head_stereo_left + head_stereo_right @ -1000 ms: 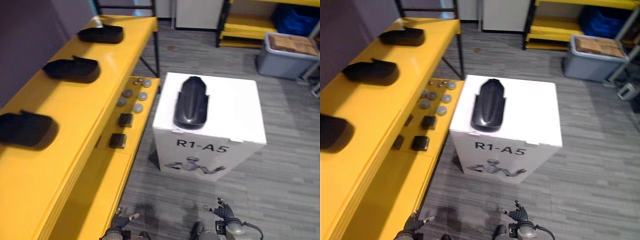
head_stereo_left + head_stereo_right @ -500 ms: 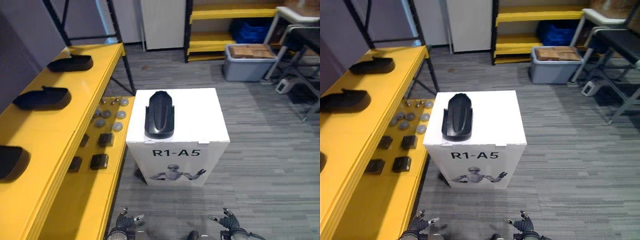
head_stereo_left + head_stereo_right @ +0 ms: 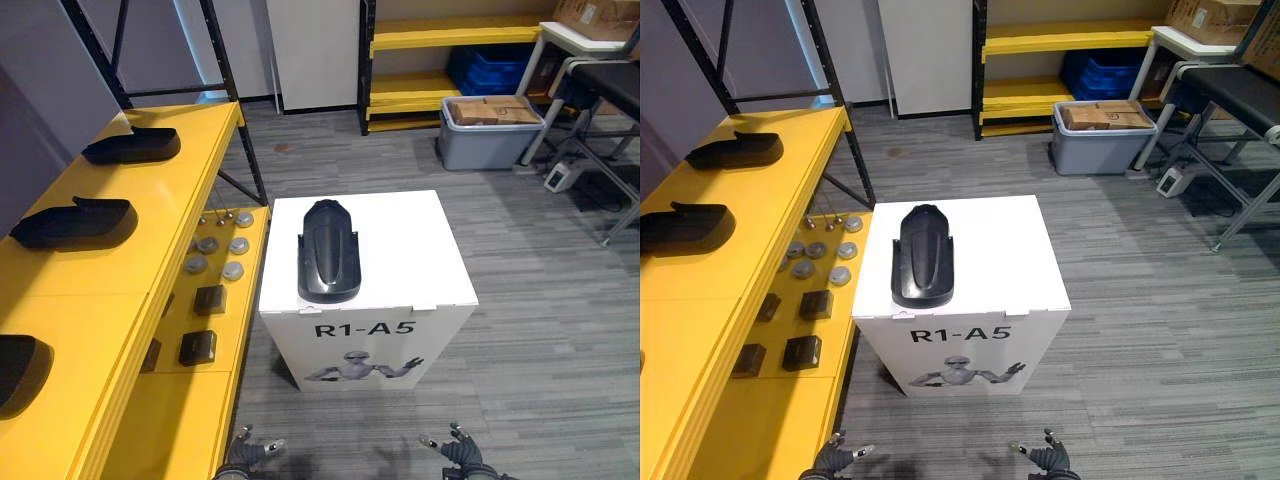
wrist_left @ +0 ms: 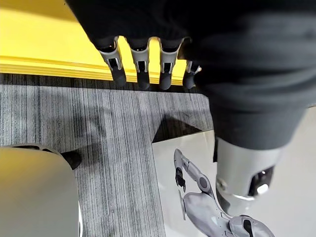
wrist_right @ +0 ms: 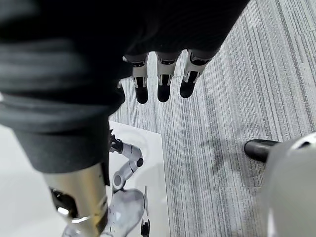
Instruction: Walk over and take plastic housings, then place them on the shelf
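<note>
Camera has swung and lifted since a second ago; the things themselves have not shifted. White box (image 3: 365, 250) now sits square ahead, so the robot looks lined up to approach.

- Black plastic housing (image 3: 329, 250) lies lengthwise on the box top, left of centre, untouched.
- Left hand (image 4: 140, 59) and right hand (image 5: 164, 74) hang low at the near edge, fingers straight and slack, nothing in either.
- Yellow shelf (image 3: 150, 260) runs along the left and carries three more housings (image 3: 72, 222). Its lower tier holds grey discs (image 3: 215, 255) and black blocks (image 3: 205, 300).
- Grey plank floor (image 3: 540, 330). Far side has yellow racks (image 3: 450, 35), blue crates (image 3: 495, 70) and a grey bin (image 3: 490, 125).

Pick not yet begun.
</note>
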